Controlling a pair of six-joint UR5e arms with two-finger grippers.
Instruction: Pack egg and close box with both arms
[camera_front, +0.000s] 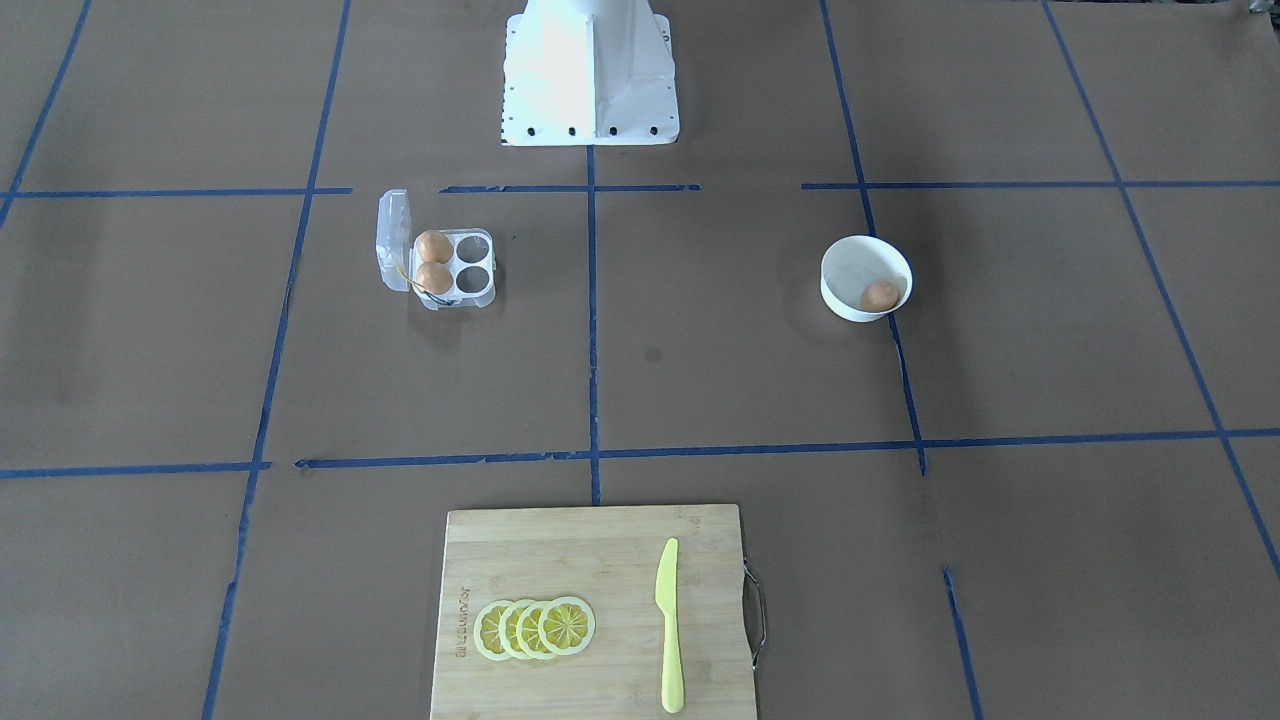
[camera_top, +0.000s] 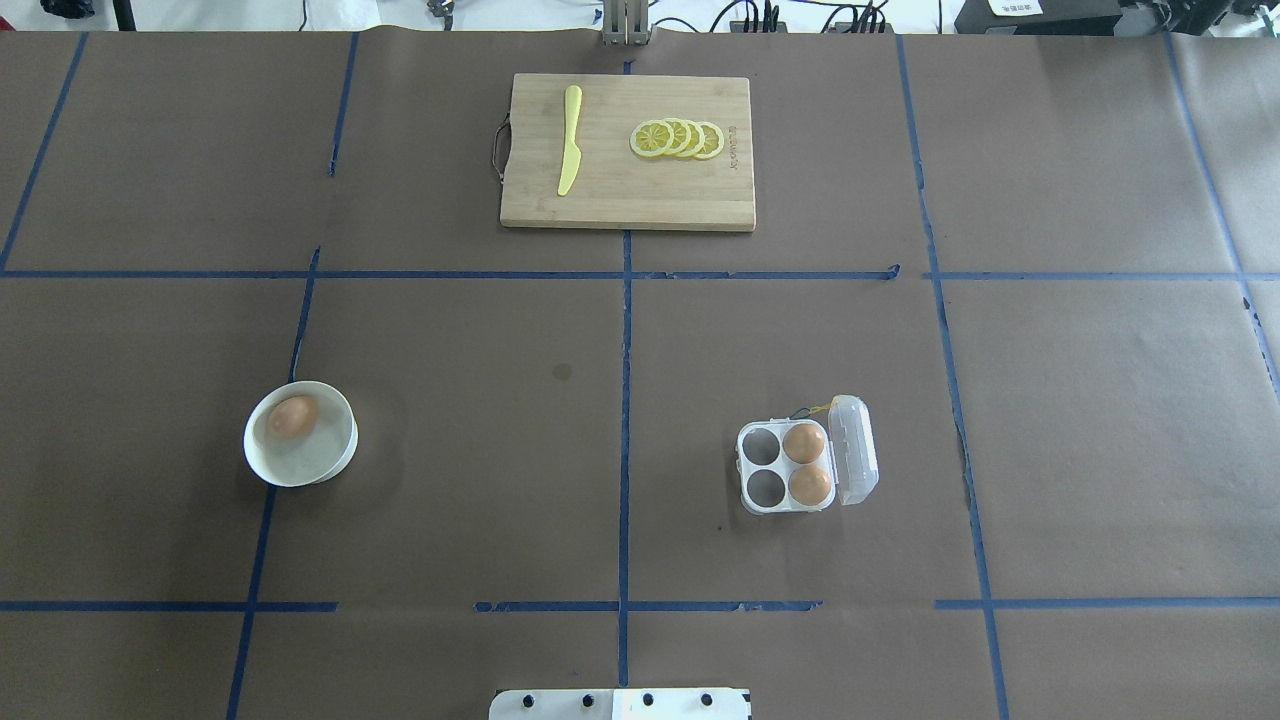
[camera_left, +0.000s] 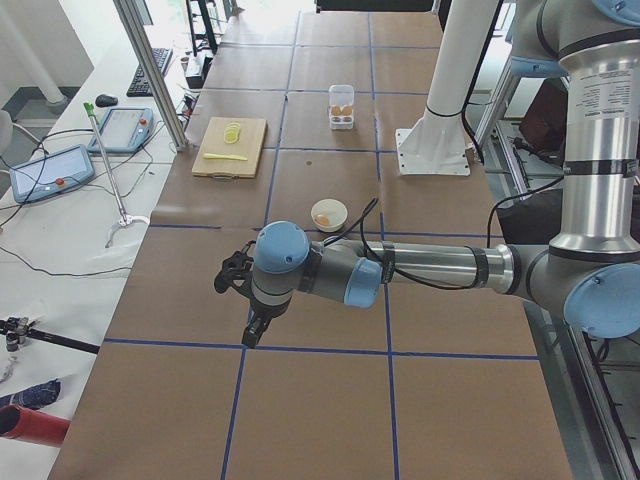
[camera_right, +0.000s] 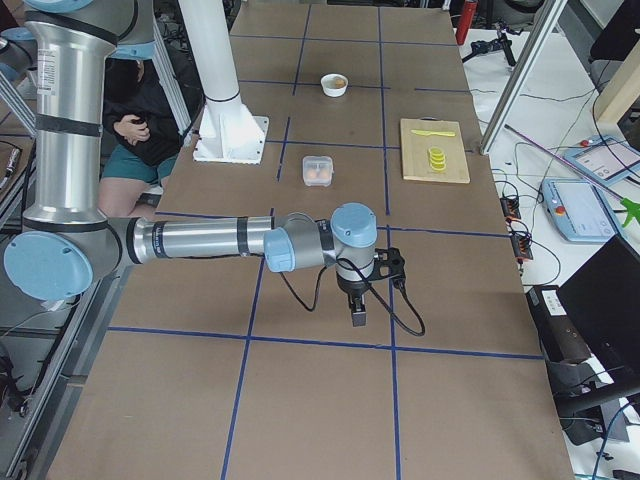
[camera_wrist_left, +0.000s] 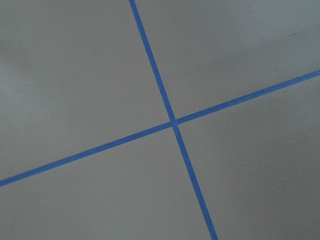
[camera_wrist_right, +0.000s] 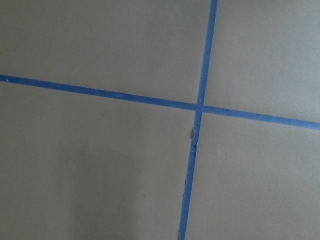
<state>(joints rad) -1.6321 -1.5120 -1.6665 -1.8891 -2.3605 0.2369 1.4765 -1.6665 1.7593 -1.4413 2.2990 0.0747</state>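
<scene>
One brown egg (camera_top: 293, 416) lies in a round white bowl (camera_top: 300, 472) on the table's left half; it also shows in the front-facing view (camera_front: 880, 295). The clear four-cup box (camera_top: 765, 486) stands on the right half with its lid (camera_top: 858, 450) open. Two brown eggs (camera_top: 804, 442) fill the cups by the lid; the other two cups are empty. My left gripper (camera_left: 240, 300) shows only in the exterior left view, far from the bowl, and I cannot tell its state. My right gripper (camera_right: 358, 305) shows only in the exterior right view, far from the box, state unclear.
A wooden cutting board (camera_top: 690, 200) lies at the far middle with a yellow knife (camera_top: 570, 140) and several lemon slices (camera_top: 678, 138). The white base block (camera_front: 590, 90) stands at the near middle edge. Both wrist views show only brown paper with blue tape lines.
</scene>
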